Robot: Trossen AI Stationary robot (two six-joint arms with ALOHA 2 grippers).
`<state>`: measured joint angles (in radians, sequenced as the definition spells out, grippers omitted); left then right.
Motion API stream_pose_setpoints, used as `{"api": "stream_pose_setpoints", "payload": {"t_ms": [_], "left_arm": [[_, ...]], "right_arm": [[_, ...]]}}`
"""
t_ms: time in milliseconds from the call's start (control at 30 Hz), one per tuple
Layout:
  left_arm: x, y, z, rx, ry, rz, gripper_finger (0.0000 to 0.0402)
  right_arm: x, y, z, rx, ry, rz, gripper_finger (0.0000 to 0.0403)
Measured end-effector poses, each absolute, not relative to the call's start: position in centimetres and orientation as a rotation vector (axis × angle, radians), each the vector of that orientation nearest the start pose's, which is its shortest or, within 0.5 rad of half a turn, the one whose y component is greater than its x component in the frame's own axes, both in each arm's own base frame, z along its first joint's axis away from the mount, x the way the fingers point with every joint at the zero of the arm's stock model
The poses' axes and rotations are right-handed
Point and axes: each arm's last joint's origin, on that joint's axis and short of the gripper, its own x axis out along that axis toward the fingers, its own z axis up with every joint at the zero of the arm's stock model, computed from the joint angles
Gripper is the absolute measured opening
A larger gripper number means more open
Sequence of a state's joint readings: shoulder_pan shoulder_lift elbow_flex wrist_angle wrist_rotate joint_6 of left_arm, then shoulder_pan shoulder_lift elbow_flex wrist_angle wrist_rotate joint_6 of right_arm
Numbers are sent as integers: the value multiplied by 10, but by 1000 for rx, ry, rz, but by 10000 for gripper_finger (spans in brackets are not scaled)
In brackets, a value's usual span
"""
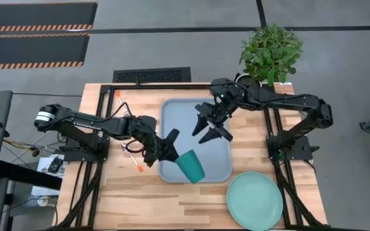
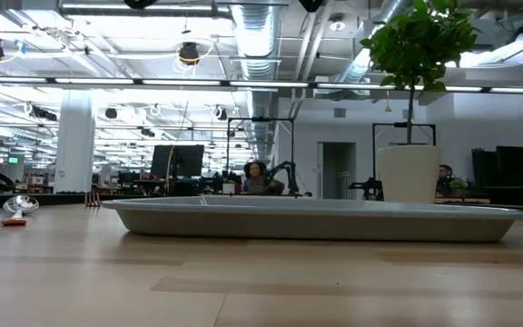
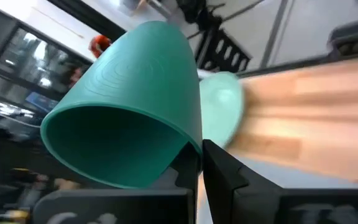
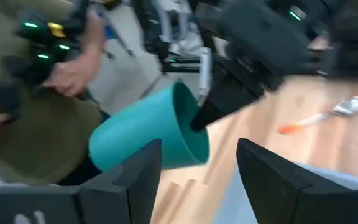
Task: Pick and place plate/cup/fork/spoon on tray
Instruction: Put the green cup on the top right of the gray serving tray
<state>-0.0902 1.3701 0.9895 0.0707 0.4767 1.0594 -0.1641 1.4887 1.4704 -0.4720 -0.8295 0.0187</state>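
My left gripper (image 1: pixel 174 151) is shut on the dark green cup (image 1: pixel 191 166), which hangs on its side over the near part of the light blue-grey tray (image 1: pixel 172 115). My right gripper (image 1: pixel 214 126) is open and empty above the tray's middle; in its wrist view (image 4: pixel 197 180) its fingers frame the cup (image 4: pixel 148 132). The pale mint-green plate (image 1: pixel 254 200) lies flat on the table at the near right. Two orange-handled utensils (image 1: pixel 118 96) (image 1: pixel 134 162) lie on the table left of the tray; which is the fork I cannot tell. A spoon bowl (image 2: pixel 18 207) shows in the low view. My left gripper holds the cup by its rim wall (image 3: pixel 193 144), one finger inside the mouth (image 4: pixel 199 117) and one outside. The fingers come slanting from the table's left. The cup lies tilted on its side, mouth toward the gripper, base toward the near right, and does not show in the low view.
A potted plant (image 1: pixel 272 50) in a white pot (image 2: pixel 407 173) stands at the table's far right corner. A person's hand (image 4: pixel 67 70) shows beyond the table in the right wrist view. Bare wood lies near the front edge left of the plate.
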Motion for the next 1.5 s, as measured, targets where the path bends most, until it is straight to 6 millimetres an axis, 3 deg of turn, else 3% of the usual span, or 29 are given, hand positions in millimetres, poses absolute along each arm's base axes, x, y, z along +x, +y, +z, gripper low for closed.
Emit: {"api": "stream_pose_setpoints", "payload": {"t_ms": [233, 567, 900, 1167, 1333, 1500], "left_arm": [[322, -44, 294, 857, -88, -656, 2], [322, -43, 298, 797, -82, -641, 2], [321, -44, 297, 744, -76, -679, 2], [321, -44, 298, 726, -74, -682, 2], [321, -44, 298, 726, -79, -690, 2], [321, -43, 297, 728, -66, -679, 2]], "right_arm": [[320, -29, 385, 247, 394, 771, 238], [328, -29, 377, 206, 383, 818, 235], [356, -19, 343, 365, 475, 1017, 234], [359, -18, 345, 349, 433, 1051, 233], [359, -18, 345, 347, 431, 1051, 197], [359, -18, 346, 346, 428, 1057, 117]]}}
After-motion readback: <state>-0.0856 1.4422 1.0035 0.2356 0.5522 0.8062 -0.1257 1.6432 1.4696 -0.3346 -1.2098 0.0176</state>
